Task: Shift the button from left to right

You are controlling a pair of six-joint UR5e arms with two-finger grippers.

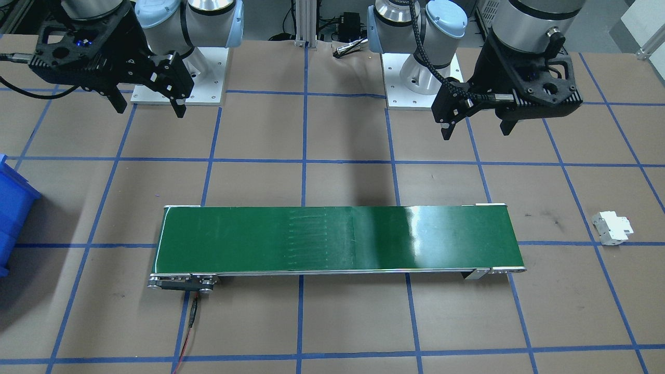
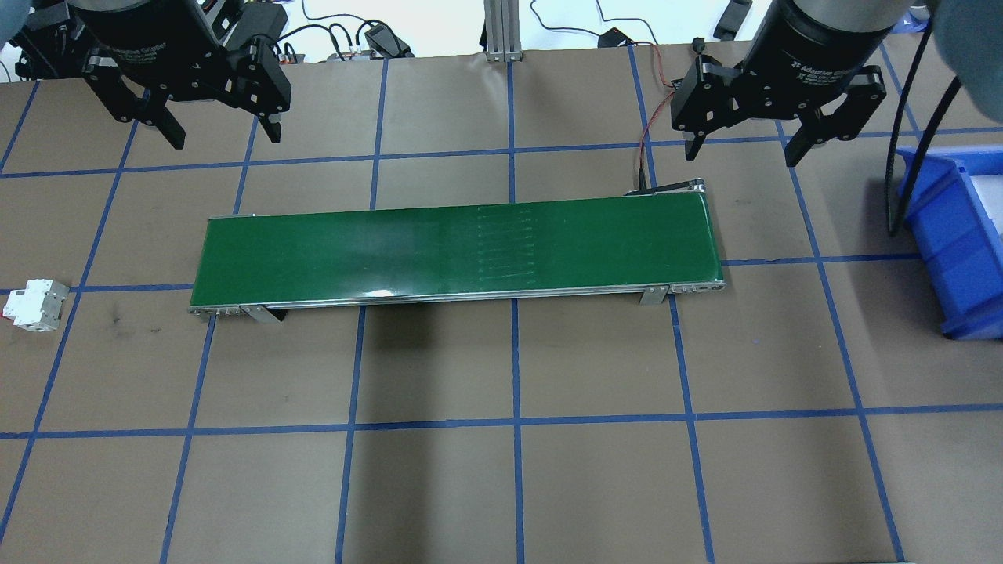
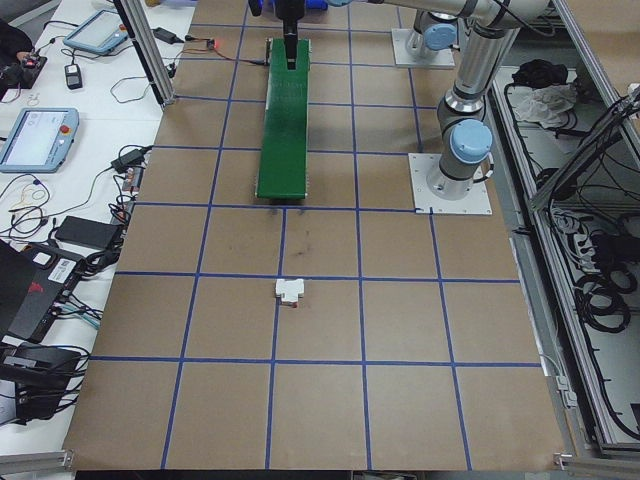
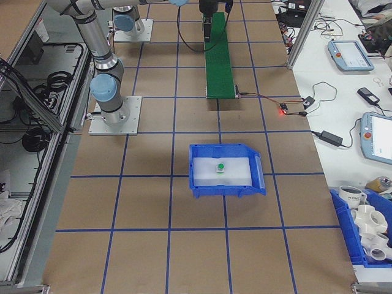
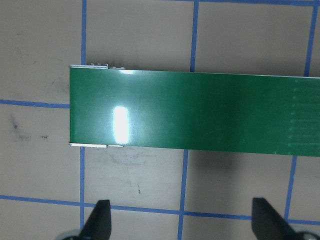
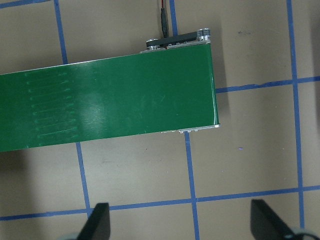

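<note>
The button, with its round green cap, lies inside the blue bin on a white liner; it shows only in the exterior right view. My left gripper hangs open and empty above the left part of the green conveyor belt. Over the belt's right end my right gripper is also open and holds nothing. Both wrist views look straight down on the bare belt, with the left fingertips and the right fingertips spread wide.
An all-white blocky breaker-like part lies on the table far to my left, beyond the belt's end. The blue bin stands at the right edge. A red cable runs to the belt's motor end.
</note>
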